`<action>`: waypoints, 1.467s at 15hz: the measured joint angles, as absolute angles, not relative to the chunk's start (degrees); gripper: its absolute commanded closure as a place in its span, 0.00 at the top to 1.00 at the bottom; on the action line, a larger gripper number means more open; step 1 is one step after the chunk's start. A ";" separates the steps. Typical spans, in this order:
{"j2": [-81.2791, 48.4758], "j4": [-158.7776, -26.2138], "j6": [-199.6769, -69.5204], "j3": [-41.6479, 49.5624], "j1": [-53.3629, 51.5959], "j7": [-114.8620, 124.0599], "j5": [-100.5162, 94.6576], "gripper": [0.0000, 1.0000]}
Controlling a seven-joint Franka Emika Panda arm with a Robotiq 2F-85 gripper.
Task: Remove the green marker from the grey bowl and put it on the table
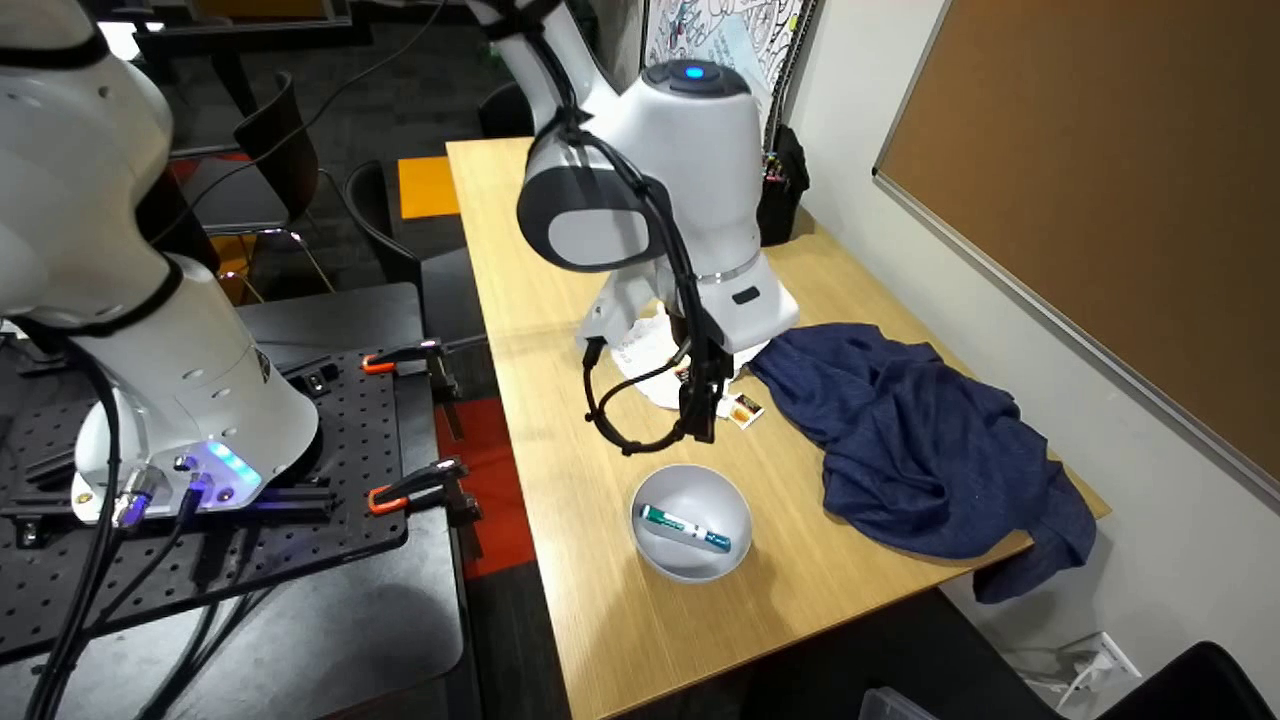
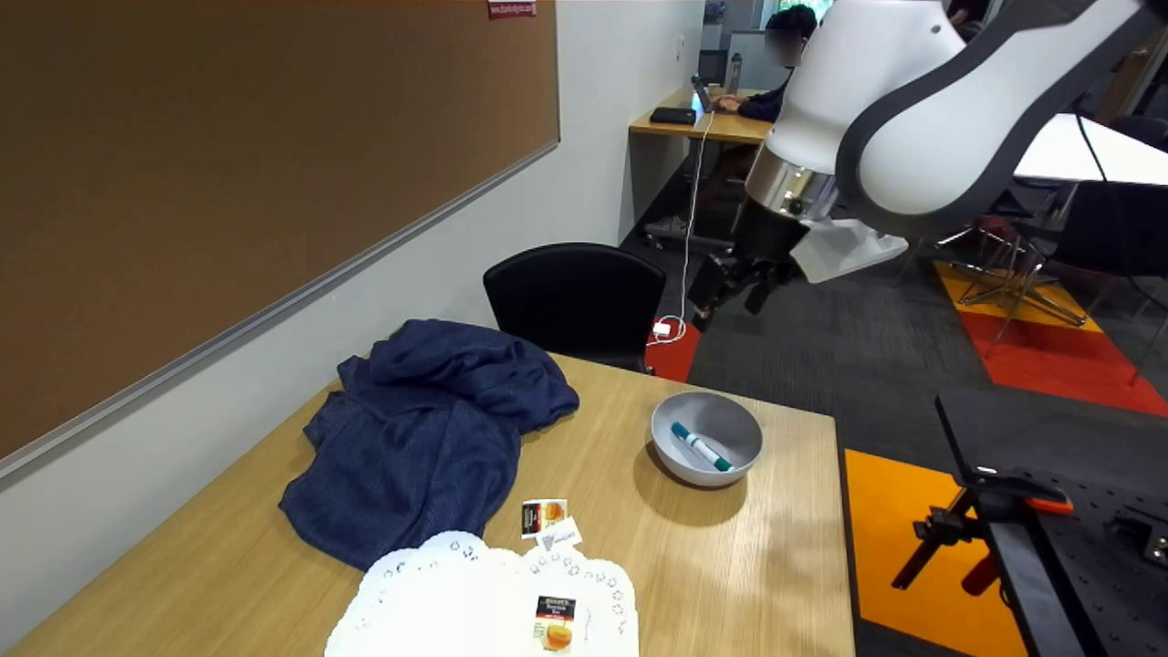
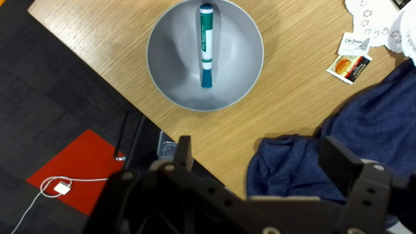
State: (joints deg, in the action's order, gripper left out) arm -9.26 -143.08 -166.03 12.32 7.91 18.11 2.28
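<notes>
The green marker (image 3: pixel 206 45) lies on its side inside the grey bowl (image 3: pixel 240 55). It has a blue-green cap and a white and green middle. The bowl sits on the wooden surface (image 3: pixel 276 107), close to the edge. The robot arm (image 1: pixel 690 180) holds its jaws up in the air, higher than the bowl and apart from it. In the wrist view the jaws are spread wide, with a big gap between them. A dark blue cloth (image 1: pixel 910 440) lies in a heap, and part of it hangs off the surface. In an exterior view, a white lacy mat (image 2: pixel 438 602) has a little packet (image 2: pixel 554 625) on it. At the mat's edge, a small white packet (image 3: pixel 353 44) lies partly on top of a bright packet (image 3: pixel 344 66) with a round orange picture. A black chair (image 2: pixel 575 301) stands at the end of the surface.
</notes>
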 measured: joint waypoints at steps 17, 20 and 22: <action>-26.97 -135.50 -168.76 14.07 8.39 20.62 10.85 1.00; -29.06 -134.68 -168.76 13.43 8.31 20.62 10.98 1.00; -31.23 -133.50 -168.76 12.24 8.69 20.59 11.92 1.00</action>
State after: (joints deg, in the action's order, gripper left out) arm -31.23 -133.50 -168.76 12.24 8.69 20.59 11.92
